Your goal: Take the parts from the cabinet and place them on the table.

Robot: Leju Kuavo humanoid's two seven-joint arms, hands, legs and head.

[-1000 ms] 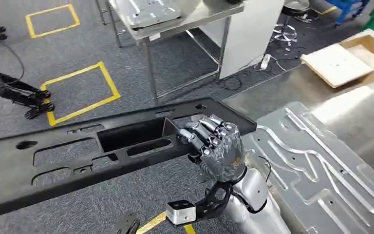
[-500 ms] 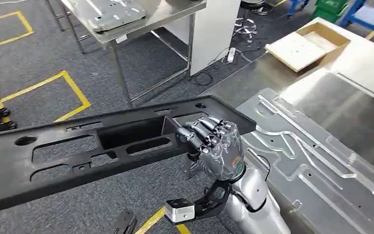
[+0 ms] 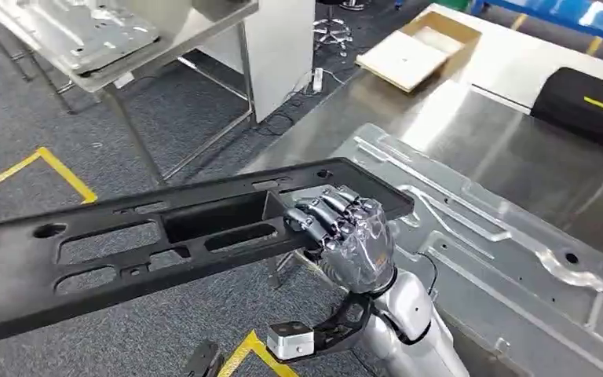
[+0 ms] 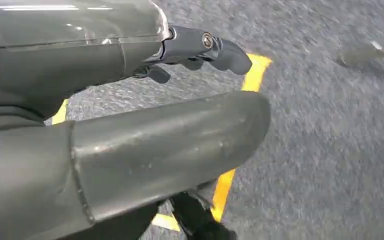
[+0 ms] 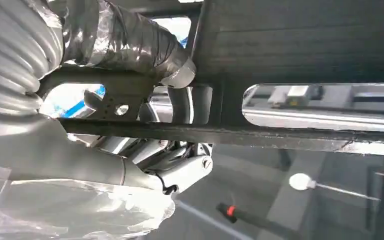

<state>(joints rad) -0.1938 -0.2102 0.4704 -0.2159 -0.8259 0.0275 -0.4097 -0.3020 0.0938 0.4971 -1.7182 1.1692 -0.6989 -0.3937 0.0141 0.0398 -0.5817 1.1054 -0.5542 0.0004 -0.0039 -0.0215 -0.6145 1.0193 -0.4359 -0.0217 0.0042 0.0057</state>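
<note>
A long black plastic panel [image 3: 126, 251] with several cut-outs stretches across the head view from the left edge to the middle, level and in the air. My right hand [image 3: 348, 234] grips it near its right end, fingers curled over the top. In the right wrist view the taped thumb [image 5: 130, 42] presses on the panel's rib [image 5: 290, 45]. The panel's right tip hangs over the edge of the steel table [image 3: 510, 153]. My left hand [image 4: 130, 140] hangs above the carpet with thumb and fingers [image 4: 220, 50] apart and nothing between them.
A large silver stamped metal sheet [image 3: 510, 259] lies on the steel table, with a black case [image 3: 589, 102] and a cardboard box [image 3: 416, 51] farther back. A second metal table [image 3: 86, 43] stands at the back left beside a white cabinet [image 3: 275, 39]. Yellow tape [image 3: 43, 165] marks the carpet.
The whole view has swung: the steel table and silver sheet now take up more of the right side, and the far table slid left. My right hand keeps its grip on the panel.
</note>
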